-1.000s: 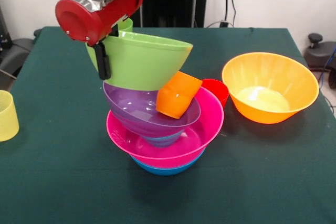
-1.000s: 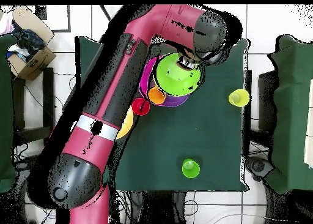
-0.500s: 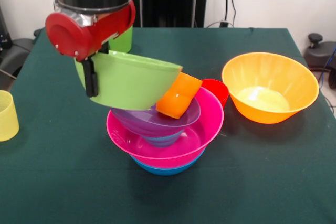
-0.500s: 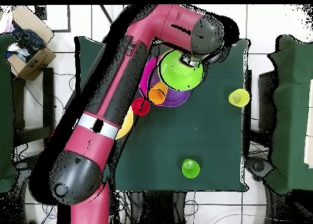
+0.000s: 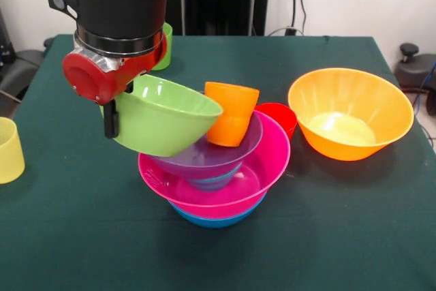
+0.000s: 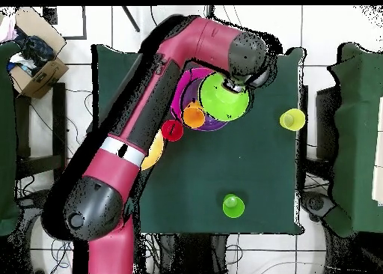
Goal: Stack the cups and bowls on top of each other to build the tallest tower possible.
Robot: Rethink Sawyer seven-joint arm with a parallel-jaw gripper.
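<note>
Gripper [image 5: 112, 103]: clamping the near rim of the glossy lime green plastic bowl [image 5: 163, 117], holding it tilted.
Lime bowl: sitting partly in the glossy purple plastic bowl [image 5: 211, 155], leaning against the upright orange plastic tumbler [image 5: 230, 114].
Tower [image 5: 214, 182]: purple nesting over small blue, pink, large blue bowls.
Red tumbler [image 5: 281, 115]: standing just behind the pink rim.
Large orange bowl [image 5: 351, 114]: sitting apart.
Pale yellow tumbler [image 5: 8, 149]: standing at the table edge.

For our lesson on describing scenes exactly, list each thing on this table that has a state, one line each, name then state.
lime green bowl: tilted, held at its rim by the gripper.
orange cup: upright in the purple bowl.
purple bowl: nested in the pink bowl.
orange bowl: upright, empty, apart.
pale yellow cup: upright, alone.
</note>
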